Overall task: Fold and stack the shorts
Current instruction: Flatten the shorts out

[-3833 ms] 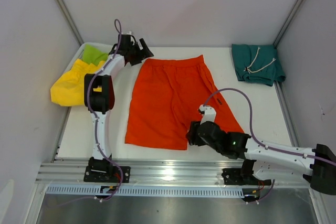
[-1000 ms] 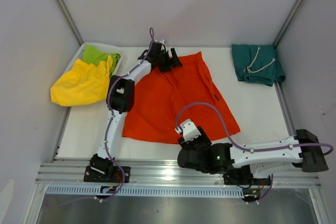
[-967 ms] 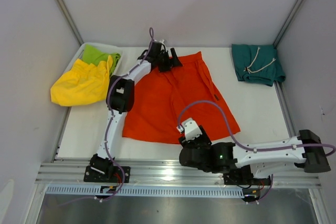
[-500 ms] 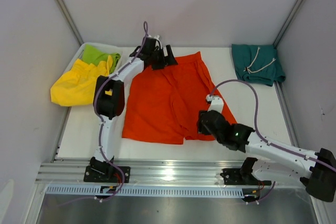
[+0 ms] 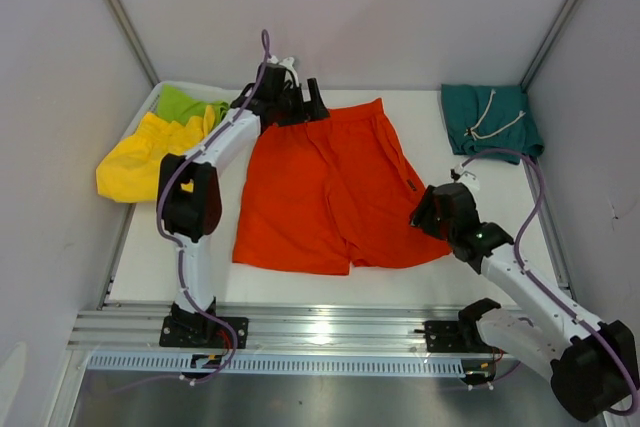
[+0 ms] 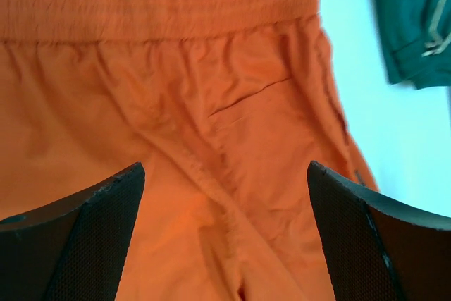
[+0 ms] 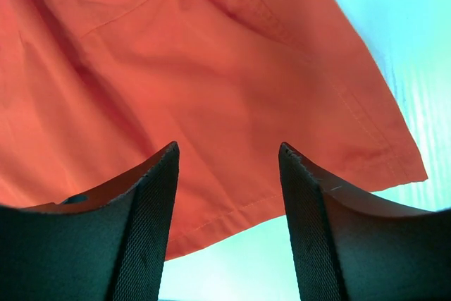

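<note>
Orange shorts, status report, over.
Left gripper jaws open, over waistband. Right gripper jaws open, over leg hem. Orange shorts flat, unfolded. Teal shorts folded far right, clear of the work.

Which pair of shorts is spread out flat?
The orange shorts, flat at the centre; the teal shorts are folded, the yellow shorts and green shorts crumpled.

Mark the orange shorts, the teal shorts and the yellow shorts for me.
orange shorts (image 5: 330, 182): top view, middle of the spread cloth.
teal shorts (image 5: 458, 112): top view, left part of the folded cloth, clear of the drawstring.
yellow shorts (image 5: 140, 162): top view, middle of the crumpled cloth.
</note>
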Available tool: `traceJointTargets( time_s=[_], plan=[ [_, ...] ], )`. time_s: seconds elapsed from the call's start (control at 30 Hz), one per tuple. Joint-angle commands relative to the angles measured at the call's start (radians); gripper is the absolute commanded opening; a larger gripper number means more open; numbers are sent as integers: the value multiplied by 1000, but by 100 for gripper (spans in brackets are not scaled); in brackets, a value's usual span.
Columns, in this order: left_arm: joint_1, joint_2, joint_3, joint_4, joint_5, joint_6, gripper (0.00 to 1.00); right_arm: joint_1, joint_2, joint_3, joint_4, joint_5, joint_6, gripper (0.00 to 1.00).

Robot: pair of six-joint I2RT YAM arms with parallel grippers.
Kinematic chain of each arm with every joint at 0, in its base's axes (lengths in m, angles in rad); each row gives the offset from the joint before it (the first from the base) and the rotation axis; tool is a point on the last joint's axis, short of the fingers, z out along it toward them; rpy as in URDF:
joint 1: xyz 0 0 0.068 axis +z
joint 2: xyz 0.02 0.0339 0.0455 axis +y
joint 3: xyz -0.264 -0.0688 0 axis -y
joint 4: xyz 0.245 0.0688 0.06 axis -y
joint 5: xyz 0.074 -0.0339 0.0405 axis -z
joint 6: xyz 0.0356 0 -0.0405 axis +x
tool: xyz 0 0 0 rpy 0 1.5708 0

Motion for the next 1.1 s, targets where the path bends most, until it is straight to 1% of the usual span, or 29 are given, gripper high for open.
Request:
traceJointTargets(
  time_s=[0.0,0.1,0.13,0.17,0.2,0.27,0.3,0.33,0.37,0.47,0.53,0.67,0.77,0.9,1.07],
  plan=[
    [11,-55,-27,-34,-53,38,98,-14,45,33,26,-28,-19,62],
    [31,-74,-72,-34,-80,37,99,-44,103,36,83,-63,-19,60],
    [39,-90,-86,-29,-84,34,99,-55,120,39,104,-96,-19,56],
    [48,-100,-103,-20,-85,20,99,-64,139,44,130,-116,-19,55],
    [65,-113,-163,0,-93,11,99,-69,188,66,169,-129,-11,54],
    [80,-170,-206,59,-99,-5,99,-71,249,106,201,-141,-8,54],
    [88,-192,-285,76,-105,-6,99,-71,284,128,227,-149,-8,54],
    [89,-212,-303,86,-140,-5,99,-69,356,178,232,-161,-10,54],
    [91,-247,-332,92,-165,6,99,-69,392,198,239,-164,-13,55],
    [98,-271,-367,63,-270,33,99,-69,507,274,250,-147,-25,55],
    [111,-265,-384,52,-309,41,99,-72,574,298,253,-134,-31,54],
    [144,-226,-396,37,-309,43,99,-77,656,358,258,-120,-31,52],
    [145,-180,-386,15,-337,46,99,-81,714,390,246,-100,-33,52],
    [146,-124,-381,17,-364,49,99,-86,774,444,226,-83,-43,50],
    [148,-60,-364,6,-390,50,97,-88,809,458,213,-58,-56,44]
  ],
)
